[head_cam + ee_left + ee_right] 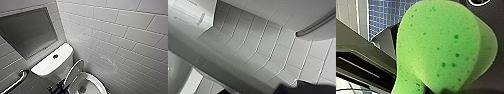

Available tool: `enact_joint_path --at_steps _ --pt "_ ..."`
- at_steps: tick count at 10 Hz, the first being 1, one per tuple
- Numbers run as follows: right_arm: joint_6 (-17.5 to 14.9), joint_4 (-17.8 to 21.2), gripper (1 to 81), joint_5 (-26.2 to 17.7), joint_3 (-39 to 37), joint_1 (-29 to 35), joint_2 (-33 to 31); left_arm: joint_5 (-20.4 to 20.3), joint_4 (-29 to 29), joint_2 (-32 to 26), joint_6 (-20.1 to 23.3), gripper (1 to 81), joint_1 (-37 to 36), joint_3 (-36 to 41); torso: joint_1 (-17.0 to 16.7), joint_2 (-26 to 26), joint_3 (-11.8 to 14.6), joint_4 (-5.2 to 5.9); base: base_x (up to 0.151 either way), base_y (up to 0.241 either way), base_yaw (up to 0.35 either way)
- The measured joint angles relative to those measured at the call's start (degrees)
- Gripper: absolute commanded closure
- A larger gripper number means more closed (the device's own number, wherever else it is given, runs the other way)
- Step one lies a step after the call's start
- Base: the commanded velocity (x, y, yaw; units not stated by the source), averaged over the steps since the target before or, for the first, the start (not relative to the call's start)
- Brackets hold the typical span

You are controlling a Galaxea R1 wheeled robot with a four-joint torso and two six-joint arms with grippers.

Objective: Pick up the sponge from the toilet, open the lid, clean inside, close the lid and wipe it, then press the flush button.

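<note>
The lid (74,71) of the toilet (53,65) stood raised, leaning toward the tank, with the bowl open below it. The left pincer (59,88) was at the lid's lower edge; I could not tell whether it was spread or pressed together. The right pincer (437,89) pinched the green sponge (441,45). The flush button (55,56) sat in the middle of the tank top.

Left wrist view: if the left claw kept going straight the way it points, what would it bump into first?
Probably the white tiled wall, near the grab bar, though a pale slanting edge looks closer and might come first.
</note>
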Motion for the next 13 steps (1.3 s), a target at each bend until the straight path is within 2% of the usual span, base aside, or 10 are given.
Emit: enact_joint_path --at_steps 4,7,11,13 --pt "-0.02 0.0 81.1 -0.04 0.0 -0.06 0.6 0.11 -3.52 -0.63 -8.84 1.0 0.04 -0.06 0.0 0.0 0.0 0.0 0.0 0.0 0.0" --pt "0.0 0.0 81.1 0.0 0.05 -0.11 0.62 0.09 -3.63 -0.77 -11.92 1.0 0.06 -2.01 0.0 0.0 0.0 0.0 0.0 0.0 0.0" --pt "0.0 0.0 81.1 -0.02 0.05 -0.11 0.82 -0.02 -3.63 -0.73 -19.65 1.0 0.67 -8.9 0.0 0.0 0.0 0.0 0.0 0.0 0.0" --pt "0.0 0.0 81.1 0.0 0.05 -0.41 0.99 -0.15 -3.78 0.11 -25.16 1.0 0.34 -12.32 0.0 0.0 0.0 0.0 0.0 0.0 0.0"
